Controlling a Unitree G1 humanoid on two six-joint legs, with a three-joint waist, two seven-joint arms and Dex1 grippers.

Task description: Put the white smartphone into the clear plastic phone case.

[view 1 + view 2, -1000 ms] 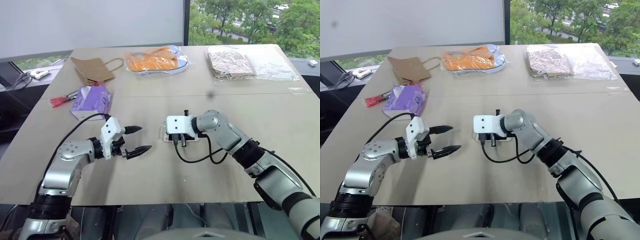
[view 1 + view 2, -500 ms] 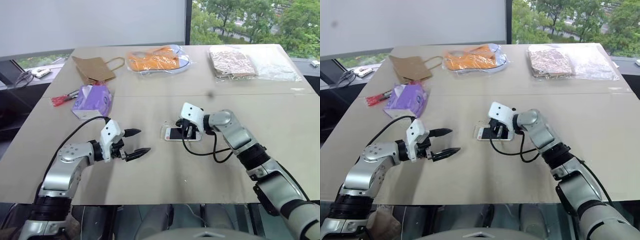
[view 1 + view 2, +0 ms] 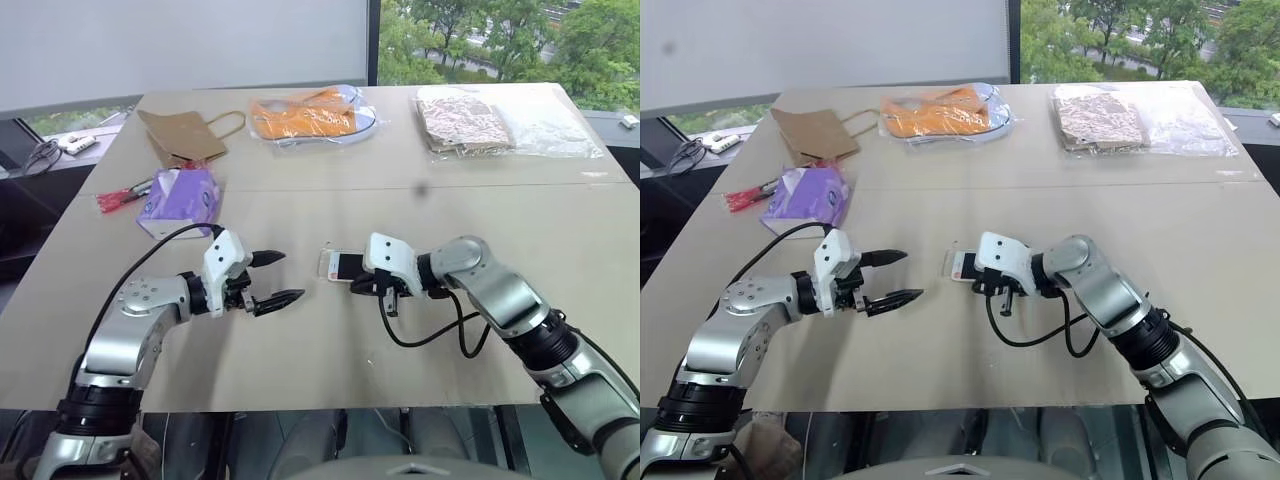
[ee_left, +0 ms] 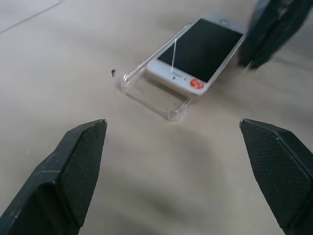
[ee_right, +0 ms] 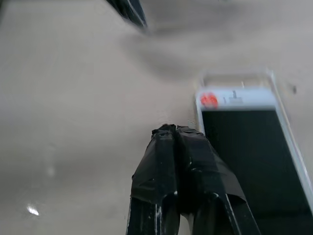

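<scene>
Lying screen-up at centre frame on the worktop: white smartphone, partly seated in clear plastic phone case, one case end protruding empty. Left tool spread wide, empty, left of centre. Right tool clenched, empty, just beside phone.

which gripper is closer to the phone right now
The right gripper, shut, sits right beside the phone in its clear case. The left gripper, open, hangs well off to the phone's left.
</scene>
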